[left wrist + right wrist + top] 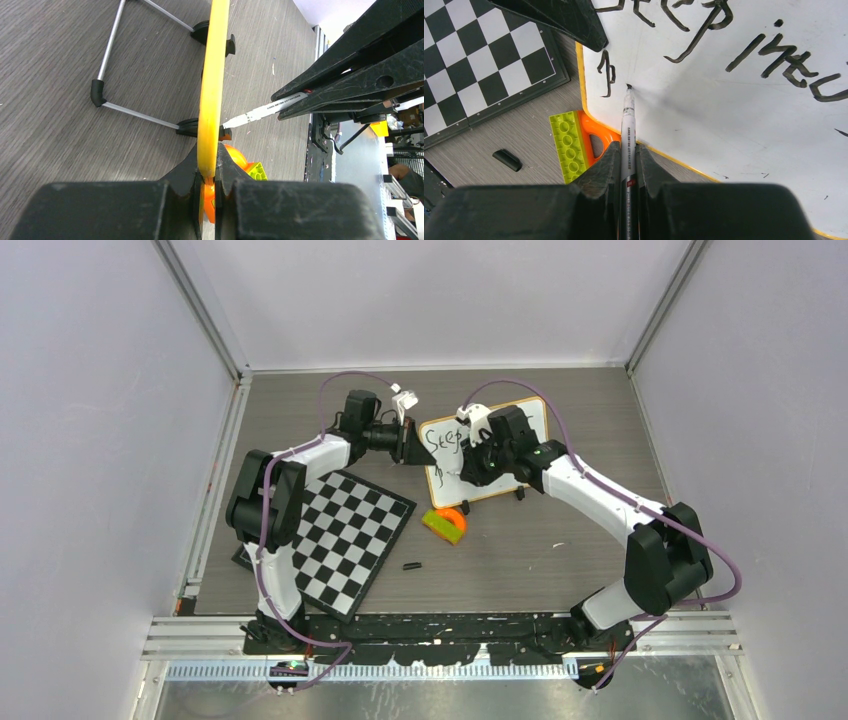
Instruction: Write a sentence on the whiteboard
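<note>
The whiteboard (532, 418) stands tilted at the back middle of the table. My left gripper (408, 446) is shut on its left edge, which shows as a yellow strip (212, 90) between the jaws of the left gripper (216, 172). My right gripper (470, 466) is shut on a white marker (628, 120), and the marker's tip touches the board (734, 115) low on its left side. The sentence (784, 60) shows a top line with "Step" (447, 437) and "into". Below it, a letter like a "p" lies just left of the tip. The marker (265, 111) also points at the board's face in the left wrist view.
A black-and-white chequered board (345, 535) lies left of the whiteboard. An orange and green toy block (445, 524) sits just in front of the whiteboard's lower left corner. A small black cap (411, 566) lies nearer me. The whiteboard's wire stand (115, 75) props it from behind.
</note>
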`<state>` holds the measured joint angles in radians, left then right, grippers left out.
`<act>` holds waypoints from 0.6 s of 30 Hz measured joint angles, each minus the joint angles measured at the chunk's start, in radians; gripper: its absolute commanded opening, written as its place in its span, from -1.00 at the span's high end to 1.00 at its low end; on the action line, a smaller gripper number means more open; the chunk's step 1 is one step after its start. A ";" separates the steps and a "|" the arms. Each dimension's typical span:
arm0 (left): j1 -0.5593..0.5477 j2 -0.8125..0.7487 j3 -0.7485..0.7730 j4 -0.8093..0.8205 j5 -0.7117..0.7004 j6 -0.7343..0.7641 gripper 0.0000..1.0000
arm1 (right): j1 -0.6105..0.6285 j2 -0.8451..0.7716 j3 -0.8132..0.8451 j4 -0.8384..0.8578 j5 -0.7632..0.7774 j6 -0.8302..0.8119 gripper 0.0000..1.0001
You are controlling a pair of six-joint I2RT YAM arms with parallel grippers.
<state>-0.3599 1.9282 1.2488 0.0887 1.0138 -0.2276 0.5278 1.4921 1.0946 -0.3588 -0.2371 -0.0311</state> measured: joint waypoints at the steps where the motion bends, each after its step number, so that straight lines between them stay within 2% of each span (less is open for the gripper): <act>1: 0.000 0.000 0.001 -0.001 0.000 0.000 1.00 | 0.000 0.000 0.000 0.000 0.000 0.000 0.99; 18: -0.002 0.000 0.006 -0.011 0.000 0.005 1.00 | 0.013 0.007 0.002 0.001 -0.001 -0.001 0.99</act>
<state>-0.3622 1.9282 1.2545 0.0772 1.0134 -0.2230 0.5407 1.4990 1.0962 -0.3576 -0.2379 -0.0322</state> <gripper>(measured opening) 0.070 0.171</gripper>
